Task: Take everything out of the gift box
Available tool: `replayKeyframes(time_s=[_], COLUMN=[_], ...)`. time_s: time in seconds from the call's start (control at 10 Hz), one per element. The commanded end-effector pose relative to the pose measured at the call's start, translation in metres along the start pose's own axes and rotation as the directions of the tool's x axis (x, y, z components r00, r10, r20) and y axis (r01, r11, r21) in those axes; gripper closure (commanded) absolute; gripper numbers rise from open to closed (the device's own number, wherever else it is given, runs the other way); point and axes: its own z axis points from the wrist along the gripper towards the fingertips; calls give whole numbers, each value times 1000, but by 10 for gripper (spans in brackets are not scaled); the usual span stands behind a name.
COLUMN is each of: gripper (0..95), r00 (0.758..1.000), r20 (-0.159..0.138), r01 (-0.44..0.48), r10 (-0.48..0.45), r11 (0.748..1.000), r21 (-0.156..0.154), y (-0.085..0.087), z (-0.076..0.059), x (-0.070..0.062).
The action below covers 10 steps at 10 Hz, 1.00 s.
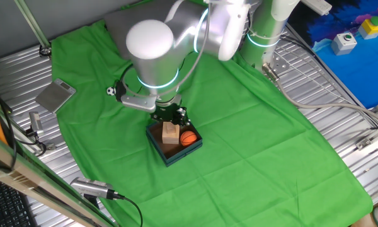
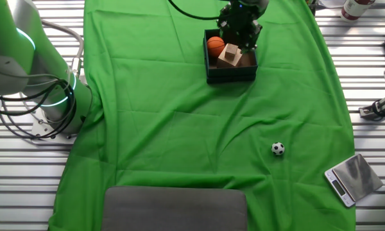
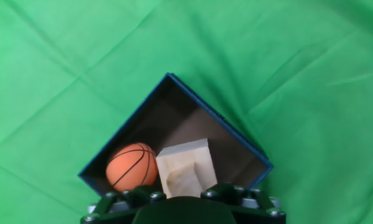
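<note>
Our gripper [image 1: 171, 118], poised over the gift box [image 1: 174, 154], was open. Inside the box sat 2 toys, the wooden block [image 3: 185, 167] touching the basketball [image 3: 132, 166]; the soccer ball [image 2: 278, 149] lay well outside.

The gift box [image 2: 230, 72] I'm over is small, square and shallow, with dark teal-blue walls and a brown floor, sitting open on the green cloth. Inside it the small orange basketball [image 3: 132, 167] lies just beside the tan wooden block [image 3: 185, 168], which looks tilted in the other fixed view. The tiny black-and-white soccer ball [image 2: 278, 149] is out of the box, resting on the cloth well apart from it.
</note>
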Motion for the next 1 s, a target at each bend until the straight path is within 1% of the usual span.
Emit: replayKeyframes(time_s=[0.1, 0.2, 0.4, 0.7, 0.8, 0.9, 1.0], gripper=[0, 190, 190, 760, 760, 950, 950], r00=[1000, 999, 999, 1000, 1000, 1000, 1000], r20=[3, 4, 7, 2, 2, 3, 3], r01=[26, 32, 40, 27, 24, 22, 19], r10=[-26, -32, -40, -27, -24, -22, -19], r11=[1000, 999, 999, 1000, 1000, 1000, 1000], r21=[8, 9, 10, 11, 10, 10, 10], y=[-2, -3, -4, -5, -5, -5, -6], z=[7, 10, 17, 20, 21, 22, 23], x=[1, 1, 1, 1, 1, 1, 1])
